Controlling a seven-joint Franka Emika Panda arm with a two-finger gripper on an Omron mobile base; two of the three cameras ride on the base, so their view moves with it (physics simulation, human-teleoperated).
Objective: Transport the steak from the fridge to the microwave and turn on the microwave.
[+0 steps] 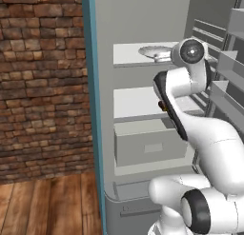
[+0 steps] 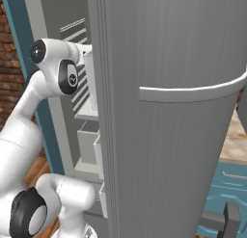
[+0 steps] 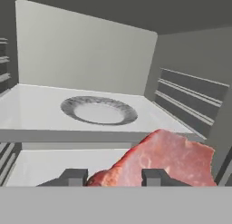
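Red-pink and lumpy, the steak (image 3: 165, 158) sits at the lower right of the hand view, pinched between the gripper's (image 3: 114, 177) two dark tips, in front of the shelf edge. A round grey-rimmed plate (image 3: 99, 110) lies on the smooth white shelf, centre frame. The left base view shows the open fridge (image 1: 143, 110) with its pale drawer (image 1: 150, 144) beside rough brick (image 1: 43, 82); the right base view shows the ribbed grey door (image 2: 173, 112) and its curved handle (image 2: 193, 92).

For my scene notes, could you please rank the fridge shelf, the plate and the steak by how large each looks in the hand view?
1. Fridge shelf, spanning most of the width.
2. Steak, clearly larger than the plate; the steak, between the gripper's fingertips, sits nearest the camera.
3. Plate.
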